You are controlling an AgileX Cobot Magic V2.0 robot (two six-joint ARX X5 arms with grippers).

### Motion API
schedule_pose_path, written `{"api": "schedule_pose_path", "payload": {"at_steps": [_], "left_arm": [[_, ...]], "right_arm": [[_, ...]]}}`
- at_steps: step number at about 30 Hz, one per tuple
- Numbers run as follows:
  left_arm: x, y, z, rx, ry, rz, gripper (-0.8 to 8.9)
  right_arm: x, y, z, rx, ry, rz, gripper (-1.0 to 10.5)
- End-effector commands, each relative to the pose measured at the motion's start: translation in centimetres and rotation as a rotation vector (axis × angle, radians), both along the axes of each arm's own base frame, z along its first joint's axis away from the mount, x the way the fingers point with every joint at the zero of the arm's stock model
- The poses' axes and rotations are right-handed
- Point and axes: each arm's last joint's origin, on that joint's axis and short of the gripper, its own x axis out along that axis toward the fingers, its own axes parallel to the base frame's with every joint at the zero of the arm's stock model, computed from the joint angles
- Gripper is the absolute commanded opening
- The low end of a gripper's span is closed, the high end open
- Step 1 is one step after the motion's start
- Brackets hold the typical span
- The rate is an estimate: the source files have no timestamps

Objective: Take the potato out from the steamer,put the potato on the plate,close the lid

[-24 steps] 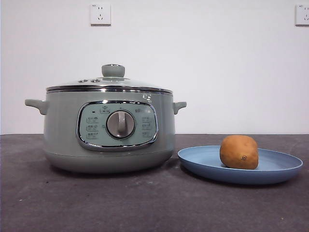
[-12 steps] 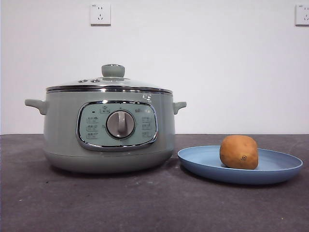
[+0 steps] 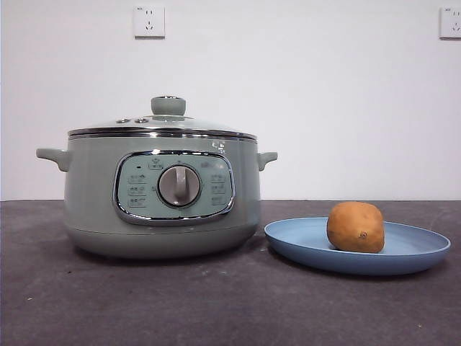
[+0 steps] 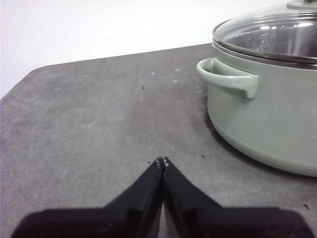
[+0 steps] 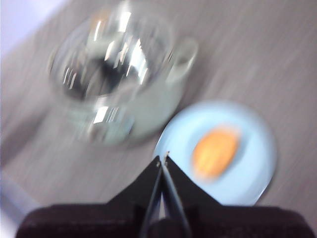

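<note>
The golden-brown potato (image 3: 356,227) lies on the light-blue plate (image 3: 425,254), to the right of the sage-green steamer (image 3: 94,209). The glass lid (image 3: 202,126) with its green knob sits closed on the steamer. Neither gripper shows in the front view. My left gripper (image 4: 163,161) is shut and empty, low over the dark table beside the steamer's side handle (image 4: 229,78). My right gripper (image 5: 162,157) is shut and empty, high above the table; its blurred view shows the steamer (image 5: 148,111), the plate (image 5: 252,168) and the potato (image 5: 216,151) below.
The dark grey table (image 3: 216,303) stretches in front of the pot and plate. A white wall with two sockets (image 3: 149,21) stands behind. The table's rounded far corner (image 4: 34,74) shows in the left wrist view.
The pot, lid, plate and potato stay where they were in the front view. No arm is in that view in any frame.
</note>
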Motion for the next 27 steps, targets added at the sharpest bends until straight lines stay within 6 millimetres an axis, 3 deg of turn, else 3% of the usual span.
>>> {"api": "schedule_pose_path", "payload": {"at_steps": [1, 4, 8, 16, 21, 27], "left_arm": [[0.1, 0.0, -0.5, -0.006, 0.012, 0.004, -0.04], [0.1, 0.0, -0.5, -0.006, 0.012, 0.004, -0.04], [0.1, 0.0, -0.5, -0.006, 0.012, 0.004, -0.04], [0.1, 0.0, -0.5, -0.006, 0.012, 0.004, -0.04], [0.1, 0.0, -0.5, -0.006, 0.012, 0.004, -0.04], [0.1, 0.0, -0.5, -0.006, 0.012, 0.004, -0.04]], "right_arm": [[-0.6, -0.9, -1.0, 0.039, -0.154, 0.000, 0.0], [-1.2, -1.8, -3.3, 0.052, -0.282, -0.080, 0.0], [-1.4, -2.6, -7.7, 0.050, -0.384, -0.188, 0.0], [-1.7, -2.9, -16.1, 0.083, -0.374, -0.232, 0.0], [-1.7, -2.9, -18.8, 0.095, -0.343, -0.238, 0.0], [-1.9, -2.9, -20.3, 0.086, -0.283, -0.240, 0.0]]}}
